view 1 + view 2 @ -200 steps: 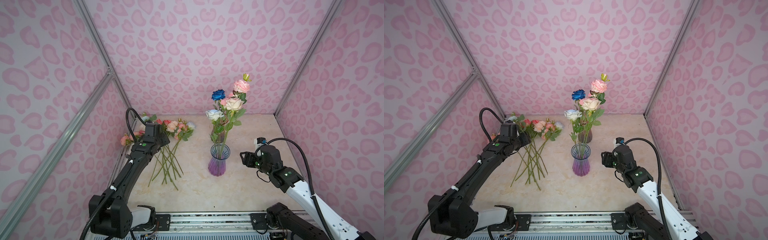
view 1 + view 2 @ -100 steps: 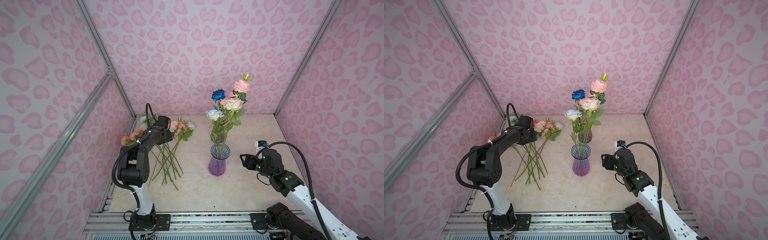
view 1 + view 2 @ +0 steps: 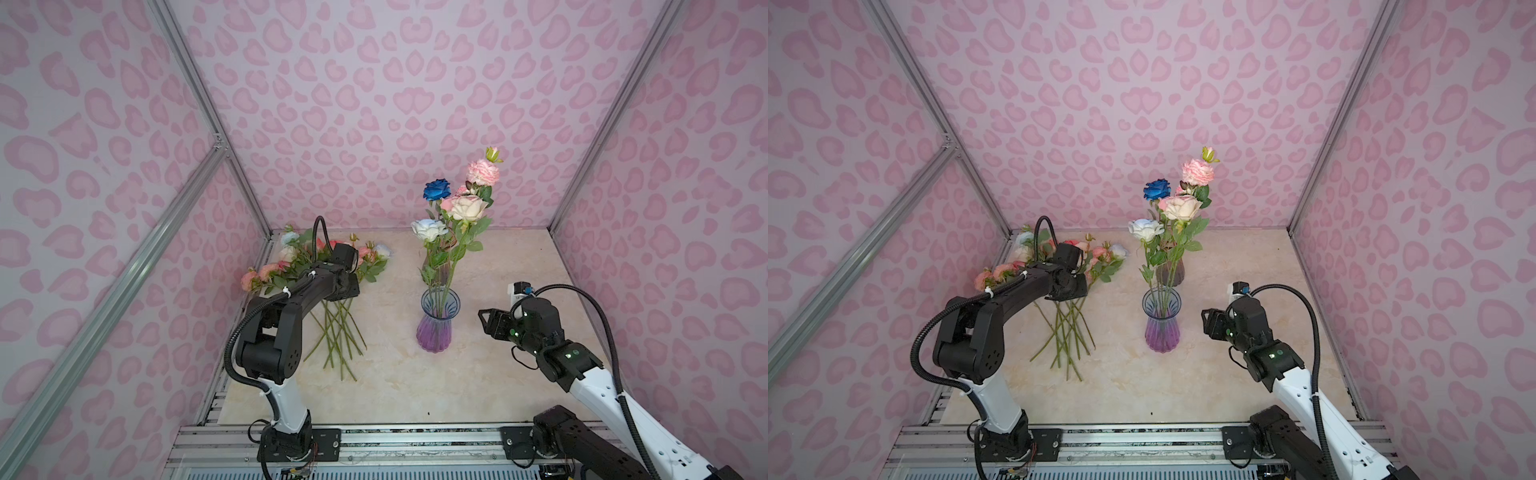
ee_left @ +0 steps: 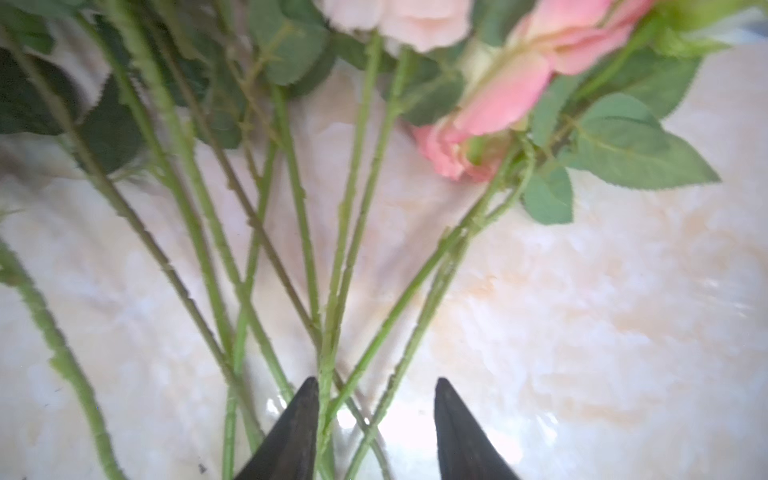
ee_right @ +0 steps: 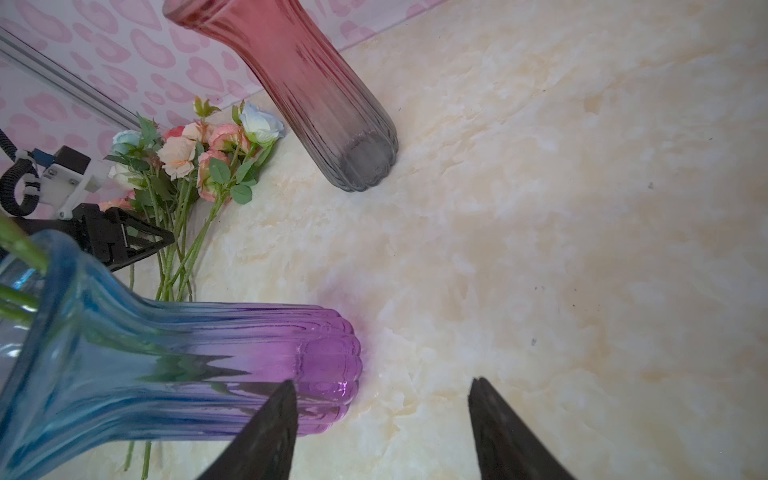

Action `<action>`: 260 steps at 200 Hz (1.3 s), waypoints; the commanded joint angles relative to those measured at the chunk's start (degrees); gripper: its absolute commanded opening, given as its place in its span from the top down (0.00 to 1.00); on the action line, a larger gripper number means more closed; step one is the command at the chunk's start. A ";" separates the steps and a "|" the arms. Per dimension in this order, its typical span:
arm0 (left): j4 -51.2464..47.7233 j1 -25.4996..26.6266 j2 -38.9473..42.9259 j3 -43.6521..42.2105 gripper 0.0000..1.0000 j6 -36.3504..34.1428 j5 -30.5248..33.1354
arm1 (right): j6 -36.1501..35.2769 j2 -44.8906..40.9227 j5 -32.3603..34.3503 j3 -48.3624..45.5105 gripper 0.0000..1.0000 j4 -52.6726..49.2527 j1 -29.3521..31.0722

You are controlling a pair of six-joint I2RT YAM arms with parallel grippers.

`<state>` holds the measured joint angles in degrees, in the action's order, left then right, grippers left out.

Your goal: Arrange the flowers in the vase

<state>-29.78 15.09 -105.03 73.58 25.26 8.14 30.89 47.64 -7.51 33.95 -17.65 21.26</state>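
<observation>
**Tabletop cell, both top views and both wrist views.**

Walls (image 3: 374, 83) at the back and both sides, of pale pink sheeting printed with darker pink heart-like blotches. Aluminium frame bars (image 3: 195, 87) at the corners, with one slanting brace on the left side. Glossy cream tabletop (image 3: 407, 390) with marble-like peach veining and a few dark specks. Slotted metal rail (image 3: 415, 442) along the near edge, carrying both arm bases.

The flowers in two groups:
- **Loose flowers** (image 3: 338, 328): flat on the tabletop at left rear, pink, peach and pale blooms toward the back wall, thin green stems crossed and fanned toward the rail.
- **Standing flowers** (image 3: 463, 208): upright in the vase (image 3: 434, 332), with deep blue, pink, cream and pale blue heads well above its mouth.

Vase of ribbed glass, blue at the flared mouth and purple at the base, near mid-table. Second vase (image 5: 316, 95), red shading to grey, just behind it.

Left gripper (image 4: 376, 380) low over the loose stems, jaws partly apart. Several stems crossing in the gap, one close against a fingertip, none pinched.

Right gripper (image 5: 382, 380) with jaws wide apart and nothing between them. Level with the purple base of the vase, on its right and apart from it in both top views.
</observation>
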 commanded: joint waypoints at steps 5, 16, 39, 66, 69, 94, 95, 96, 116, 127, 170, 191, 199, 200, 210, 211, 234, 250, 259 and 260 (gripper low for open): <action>0.42 0.16 -1.74 0.32 0.54 -0.69 0.17 | 0.30 0.17 -0.33 -0.29 0.34 1.39 -0.06; 0.41 0.18 -2.60 0.90 0.54 -1.37 -0.55 | 0.31 0.15 -0.56 0.01 0.34 1.23 -0.04; 0.27 0.25 -3.27 1.21 0.56 -1.48 -0.01 | 0.41 -0.39 -0.07 -0.20 0.34 0.90 -0.05; 0.56 0.20 -2.47 0.68 0.61 -1.61 1.33 | 0.75 -0.72 -0.28 -0.50 0.34 0.78 -0.07; 0.34 0.24 -2.27 0.69 0.61 -1.63 1.17 | 0.79 -0.78 -0.32 -0.55 0.34 0.85 -0.02; 1.38 0.38 0.99 -0.85 0.60 -1.52 1.01 | 0.49 -0.36 -0.34 0.03 0.34 0.05 -0.05; 1.34 0.38 1.11 -0.88 0.60 -1.52 1.00 | 0.44 -0.36 -0.37 0.04 0.34 -0.03 -0.06; 1.37 0.42 1.26 -0.93 0.60 -1.52 1.04 | 0.46 -0.36 -0.34 0.05 0.34 -0.07 -0.02; 2.05 0.41 4.35 -1.70 0.58 -1.20 2.68 | 0.09 -0.41 0.06 0.46 0.34 -0.81 -0.05; 2.75 0.40 5.69 -2.07 0.56 -1.06 4.10 | 0.03 -0.29 -0.02 0.85 0.34 -1.48 -0.07; 4.77 -1.95 4.71 -2.09 0.51 1.11 5.31 | -0.37 -0.44 -0.33 2.55 0.34 -4.56 -0.07; 4.72 -2.02 2.15 -0.88 0.51 1.15 4.48 | -0.81 -0.94 -0.17 3.77 0.34 -6.06 -0.07; 4.72 -2.02 1.70 -0.79 0.51 1.37 4.84 | -0.92 -1.05 -0.03 3.99 0.33 -6.35 -0.07; 4.72 -2.01 1.65 -0.80 0.51 1.37 4.85 | -0.97 -1.01 0.05 4.00 0.33 -6.35 -0.07; 4.91 -2.04 1.37 -0.98 0.50 1.04 5.39 | -0.95 -1.03 0.21 4.01 0.33 -6.46 -0.07; 4.86 -2.06 1.35 -0.98 0.50 1.03 5.48 | -0.94 -1.04 0.21 4.01 0.33 -6.45 -0.03; 4.56 -2.33 0.98 -0.98 0.50 0.15 7.07 | -0.66 -0.80 -0.13 3.49 0.33 -6.08 -0.06; 4.72 -2.69 0.48 -0.98 0.50 -0.18 6.43 | -0.66 -0.44 -0.23 3.44 0.34 -6.02 -0.08; 4.58 -2.70 0.04 -0.77 0.50 -0.36 6.71 | -0.72 -0.37 -0.29 3.36 0.34 -5.83 -0.10; 4.52 -2.70 -0.02 -0.75 0.50 -0.37 6.76 | -0.73 -0.36 -0.26 3.34 0.34 -5.78 -0.09</action>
<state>-25.58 12.67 -103.96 72.14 25.63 13.76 30.63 47.00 -7.51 37.65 -23.66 21.21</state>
